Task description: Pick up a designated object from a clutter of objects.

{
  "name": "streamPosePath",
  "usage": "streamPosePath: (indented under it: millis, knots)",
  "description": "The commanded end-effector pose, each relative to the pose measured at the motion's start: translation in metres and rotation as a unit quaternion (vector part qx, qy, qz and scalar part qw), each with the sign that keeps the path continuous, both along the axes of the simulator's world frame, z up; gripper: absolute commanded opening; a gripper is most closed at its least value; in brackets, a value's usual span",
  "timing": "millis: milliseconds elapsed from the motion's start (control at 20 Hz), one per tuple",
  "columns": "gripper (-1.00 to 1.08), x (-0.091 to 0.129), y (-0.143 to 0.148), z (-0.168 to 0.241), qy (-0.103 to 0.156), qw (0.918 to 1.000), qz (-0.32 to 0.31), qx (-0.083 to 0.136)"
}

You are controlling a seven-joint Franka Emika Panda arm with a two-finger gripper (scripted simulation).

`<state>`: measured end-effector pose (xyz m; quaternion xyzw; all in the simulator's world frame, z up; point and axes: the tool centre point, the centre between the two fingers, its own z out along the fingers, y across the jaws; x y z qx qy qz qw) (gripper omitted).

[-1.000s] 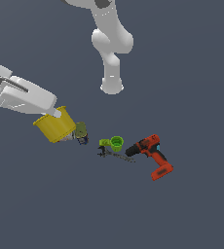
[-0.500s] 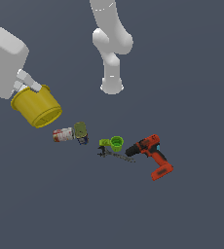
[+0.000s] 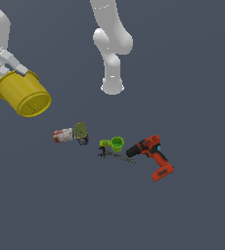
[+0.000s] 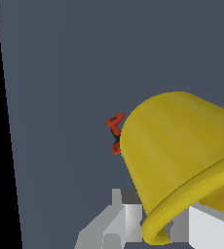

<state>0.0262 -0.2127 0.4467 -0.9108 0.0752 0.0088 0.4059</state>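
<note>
The yellow cup (image 3: 24,93) hangs tilted in the air at the exterior view's upper left, its closed base facing down toward the exterior view's right. My gripper (image 3: 9,72) is shut on its rim end; one grey finger (image 3: 14,61) shows above it. In the wrist view the yellow cup (image 4: 182,155) fills the frame's lower right, with grey fingers (image 4: 128,214) at the bottom edge. The clutter lies on the floor well below: red-and-white can (image 3: 63,135), olive can (image 3: 80,131), green cup (image 3: 117,143), thin dark tool (image 3: 116,156), red-and-black drill (image 3: 151,155).
The arm's white base column (image 3: 112,80) stands behind the clutter. The dark grey floor (image 3: 192,73) spreads around everything. The drill (image 4: 115,132) peeks past the cup's wall in the wrist view.
The gripper has carried the yellow cup up and toward the exterior view's left, away from the clutter. The red-and-white can it had covered now shows. The other objects have not moved.
</note>
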Motion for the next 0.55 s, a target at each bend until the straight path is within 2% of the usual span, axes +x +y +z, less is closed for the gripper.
streamPosePath:
  millis: [0,200,500]
  knots:
    - [-1.0,-0.003,-0.0034,0.005,-0.011,0.9999,0.005,0.004]
    - [-1.0,-0.0051,-0.0063,0.0071,-0.018,0.9998,0.007,0.007]
    - [-1.0,-0.0039,-0.0054,0.0054,-0.013,0.9999,0.006,0.006]
